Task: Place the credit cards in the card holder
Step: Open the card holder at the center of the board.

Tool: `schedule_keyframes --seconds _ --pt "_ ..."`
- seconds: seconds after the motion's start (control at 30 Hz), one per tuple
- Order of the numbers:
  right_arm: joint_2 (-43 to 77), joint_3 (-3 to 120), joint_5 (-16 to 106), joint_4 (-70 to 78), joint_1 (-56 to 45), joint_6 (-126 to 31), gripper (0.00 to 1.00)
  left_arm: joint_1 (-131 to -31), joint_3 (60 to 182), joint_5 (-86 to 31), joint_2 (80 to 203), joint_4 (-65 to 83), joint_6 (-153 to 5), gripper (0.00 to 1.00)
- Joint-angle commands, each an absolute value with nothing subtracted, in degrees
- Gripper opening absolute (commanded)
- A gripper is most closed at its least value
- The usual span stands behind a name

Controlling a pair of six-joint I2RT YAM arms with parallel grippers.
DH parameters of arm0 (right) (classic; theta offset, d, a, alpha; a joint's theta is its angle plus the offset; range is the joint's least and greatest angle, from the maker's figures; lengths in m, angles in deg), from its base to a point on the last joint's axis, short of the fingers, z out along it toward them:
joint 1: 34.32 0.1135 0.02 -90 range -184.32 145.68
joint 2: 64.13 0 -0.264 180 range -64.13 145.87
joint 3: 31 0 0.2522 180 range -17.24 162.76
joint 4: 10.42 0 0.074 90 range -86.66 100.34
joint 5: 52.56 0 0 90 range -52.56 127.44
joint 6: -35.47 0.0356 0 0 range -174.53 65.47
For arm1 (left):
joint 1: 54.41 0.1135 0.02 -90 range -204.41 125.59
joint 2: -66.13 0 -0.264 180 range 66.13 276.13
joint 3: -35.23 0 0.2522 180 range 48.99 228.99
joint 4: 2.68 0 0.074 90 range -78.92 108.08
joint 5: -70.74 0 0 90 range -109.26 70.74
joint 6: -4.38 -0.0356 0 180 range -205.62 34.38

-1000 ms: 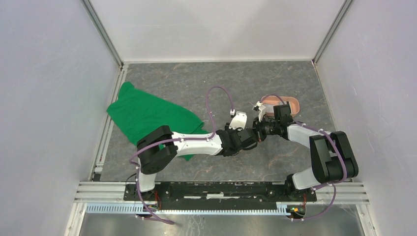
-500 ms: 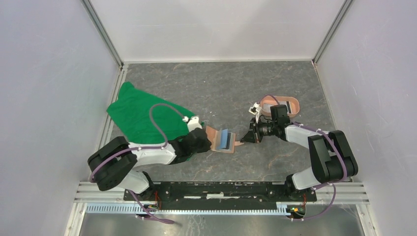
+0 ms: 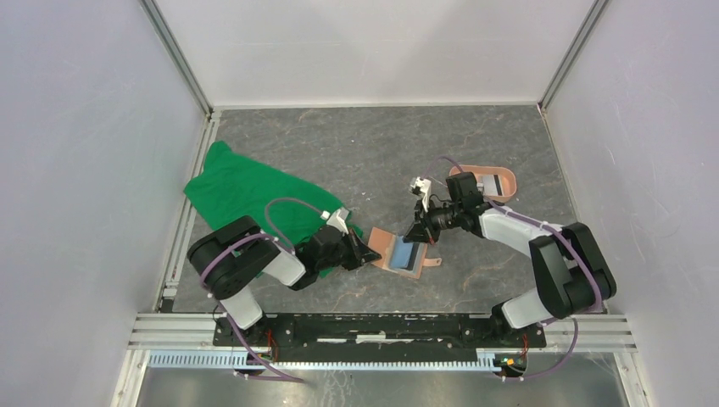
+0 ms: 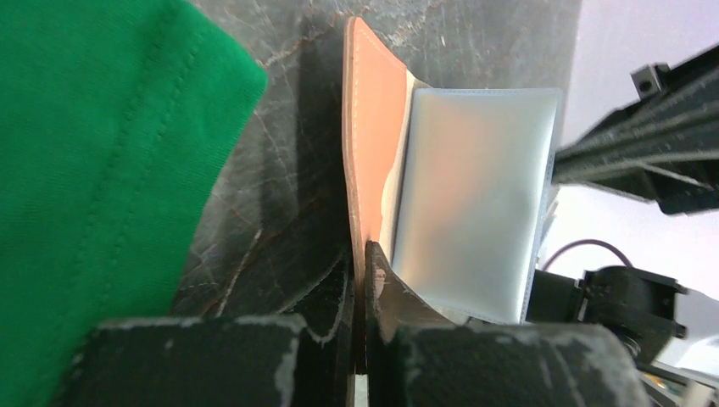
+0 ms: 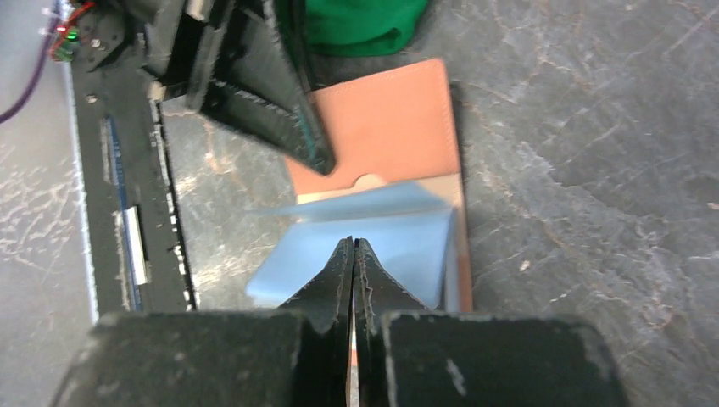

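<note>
Card holder: my open card holder point(image 3: 405, 254) lies on the grey table point(image 3: 339, 144), at 6 o'clock from the table's middle, between my two claws.
Left claw: my left claw point(image 3: 370, 253) is clamped on the edge of the tan flap point(image 4: 373, 127), at the holder's 9 o'clock side, with the flap tilted up off the stone.
Right claw: my right claw point(image 5: 353, 252) reaches in from 1 o'clock, its fingers pressed together on a raised blue-grey pocket leaf point(image 5: 398, 237).
Green cloth: the green cloth point(image 3: 246, 199) lies crumpled at the holder's 10 o'clock, just beside my left claw.
Pink tray: the pink tray point(image 3: 506, 181) sits at the holder's 1 o'clock, well apart, beyond my right wrist.
</note>
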State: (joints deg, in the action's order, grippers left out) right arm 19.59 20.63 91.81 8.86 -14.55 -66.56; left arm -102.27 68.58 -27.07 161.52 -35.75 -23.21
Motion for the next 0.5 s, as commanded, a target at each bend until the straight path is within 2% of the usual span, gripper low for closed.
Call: schedule_keyframes --seconds 0.0,0.13,0.27,0.47 --pt "22.47 24.55 85.07 12.95 -13.77 -70.42 0.00 -102.14 67.31 -31.70 165.44 -45.29 -19.00 0.02" --pt "17.47 23.63 86.24 13.68 -14.20 -74.38 0.01 -102.14 67.09 -29.37 165.04 -42.98 -19.97 0.02" --pt "12.46 24.57 89.61 22.63 -15.01 -87.35 0.10 -101.98 67.42 -26.41 163.26 -37.02 -21.63 0.02" --pt "15.90 24.29 88.77 29.30 -15.06 -93.80 0.06 -101.87 69.02 -25.68 163.70 -32.96 -23.57 0.02"
